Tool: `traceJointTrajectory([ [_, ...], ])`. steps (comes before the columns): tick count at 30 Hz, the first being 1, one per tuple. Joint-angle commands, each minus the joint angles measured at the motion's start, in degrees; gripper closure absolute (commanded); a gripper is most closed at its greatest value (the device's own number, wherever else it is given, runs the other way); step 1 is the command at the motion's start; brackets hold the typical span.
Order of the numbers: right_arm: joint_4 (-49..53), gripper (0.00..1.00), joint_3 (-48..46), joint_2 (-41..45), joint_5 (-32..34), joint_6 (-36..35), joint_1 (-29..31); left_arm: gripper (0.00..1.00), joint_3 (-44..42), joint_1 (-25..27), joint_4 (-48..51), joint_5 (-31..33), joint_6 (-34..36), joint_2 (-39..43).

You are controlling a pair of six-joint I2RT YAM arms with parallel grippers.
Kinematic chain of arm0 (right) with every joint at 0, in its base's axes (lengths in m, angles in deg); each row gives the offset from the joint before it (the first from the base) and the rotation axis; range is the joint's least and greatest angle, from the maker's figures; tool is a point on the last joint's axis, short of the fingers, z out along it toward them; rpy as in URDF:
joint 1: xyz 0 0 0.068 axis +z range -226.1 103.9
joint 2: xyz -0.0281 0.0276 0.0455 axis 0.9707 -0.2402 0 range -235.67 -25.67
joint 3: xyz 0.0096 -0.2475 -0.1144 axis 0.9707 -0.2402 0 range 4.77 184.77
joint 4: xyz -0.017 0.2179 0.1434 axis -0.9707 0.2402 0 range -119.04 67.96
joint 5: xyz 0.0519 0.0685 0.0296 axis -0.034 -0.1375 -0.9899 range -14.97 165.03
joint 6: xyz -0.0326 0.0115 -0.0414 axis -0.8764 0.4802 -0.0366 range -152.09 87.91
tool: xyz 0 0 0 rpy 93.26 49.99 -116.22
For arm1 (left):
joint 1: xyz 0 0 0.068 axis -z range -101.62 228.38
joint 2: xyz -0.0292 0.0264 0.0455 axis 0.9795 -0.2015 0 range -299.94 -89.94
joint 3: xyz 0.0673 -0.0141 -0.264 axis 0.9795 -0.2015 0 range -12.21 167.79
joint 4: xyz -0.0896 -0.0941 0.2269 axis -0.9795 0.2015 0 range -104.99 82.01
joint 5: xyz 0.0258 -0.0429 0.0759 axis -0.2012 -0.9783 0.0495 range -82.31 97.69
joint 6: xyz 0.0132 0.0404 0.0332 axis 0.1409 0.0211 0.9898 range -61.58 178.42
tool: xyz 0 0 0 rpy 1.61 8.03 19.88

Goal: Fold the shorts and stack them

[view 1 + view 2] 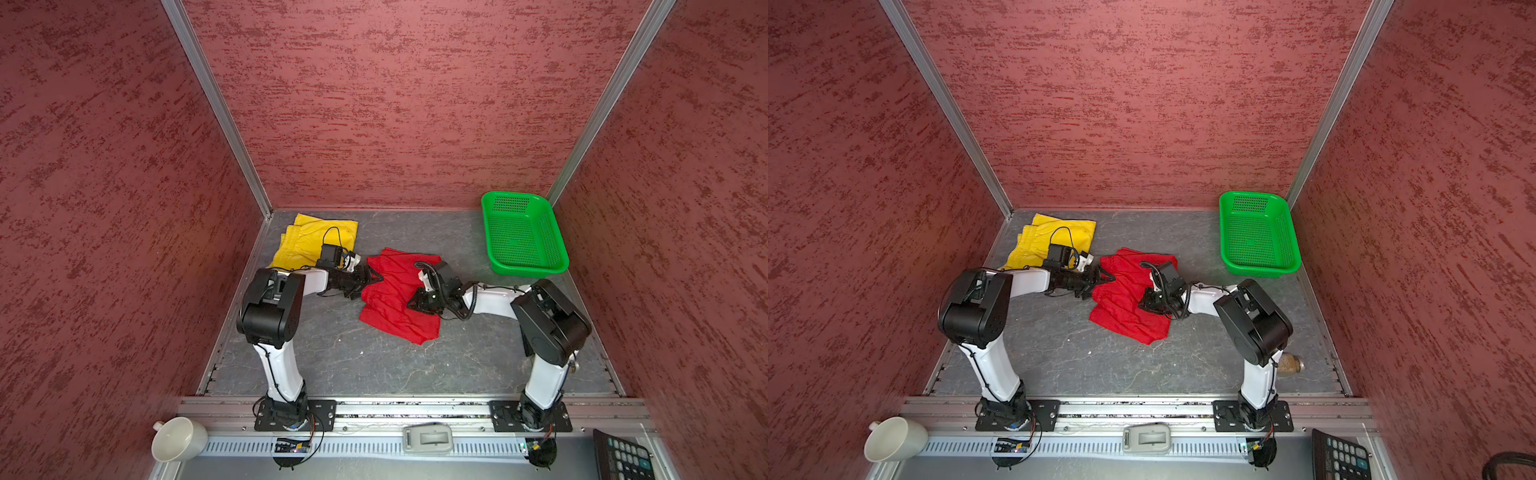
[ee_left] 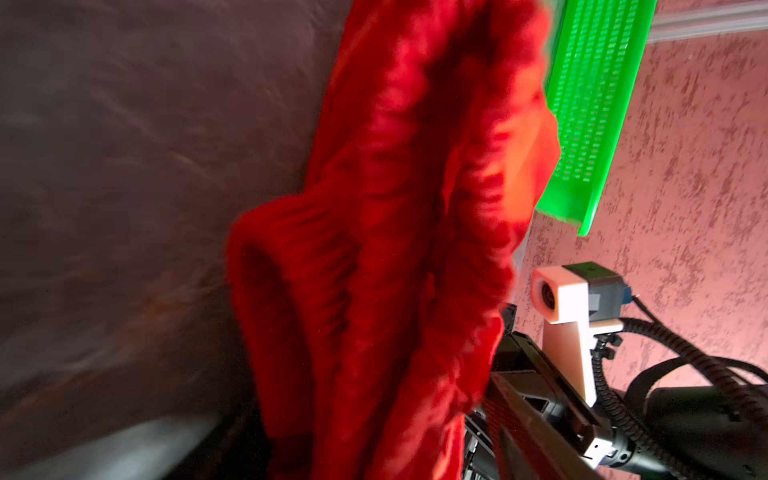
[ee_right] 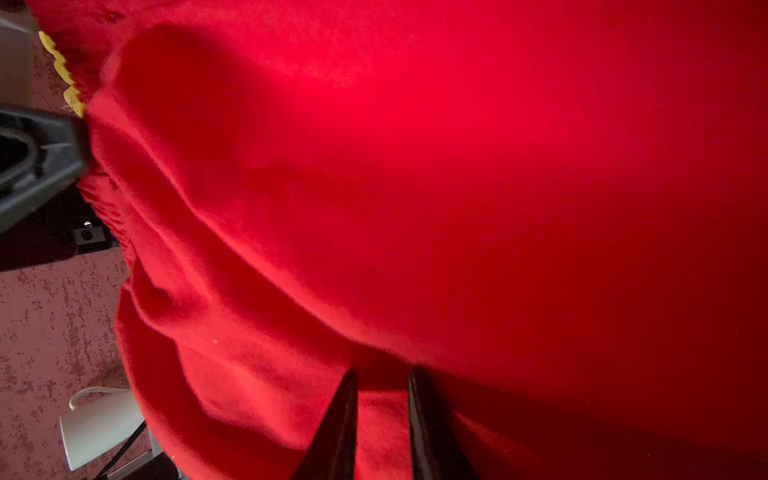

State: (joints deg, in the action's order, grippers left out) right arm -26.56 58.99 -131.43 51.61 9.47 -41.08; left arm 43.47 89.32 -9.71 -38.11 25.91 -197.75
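Left pincer (image 1: 369,284) level, spread at red shorts (image 1: 395,320); right pincer (image 3: 384,376) astride fold, grip unclear.

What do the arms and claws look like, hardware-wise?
The left arm and right arm match: white link shells, bulky black joint housings, black bolted base plates. The left claw and right claw are black with tapered, pointed fingers. Each wrist carries a white-bracketed dark camera with black cabling, ribbed conduit on the right. No legible markings.
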Motion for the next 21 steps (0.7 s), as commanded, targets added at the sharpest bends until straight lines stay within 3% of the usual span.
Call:
traceJointTrajectory([
  [1,6.10,0.76,-2.99,-2.93,1.26,0.87,0.05,0.26,-1.47,2.77,2.09,2.83,0.89,-2.01],
  [4,5.25,0.77,-3.01,-3.00,1.07,1.58,0.04,0.33,-1.08,4.33,1.41,3.00,0.12,-0.87],
  [6,4.86,0.77,-3.04,-2.99,1.14,2.01,0.04,0.43,-0.93,5.42,0.50,2.82,-0.75,-0.17],
  [9,4.96,0.77,-3.01,-2.54,1.42,2.22,0.04,0.71,0.38,6.54,1.93,3.45,-0.82,0.58],
  [13,6.34,0.74,-2.95,0.84,3.59,2.07,-0.10,0.99,4.43,6.64,10.27,7.45,3.71,2.15],
  [21,9.90,0.64,-3.67,12.15,6.02,1.78,-3.65,1.00,21.39,5.72,34.27,17.43,20.42,0.83],
])
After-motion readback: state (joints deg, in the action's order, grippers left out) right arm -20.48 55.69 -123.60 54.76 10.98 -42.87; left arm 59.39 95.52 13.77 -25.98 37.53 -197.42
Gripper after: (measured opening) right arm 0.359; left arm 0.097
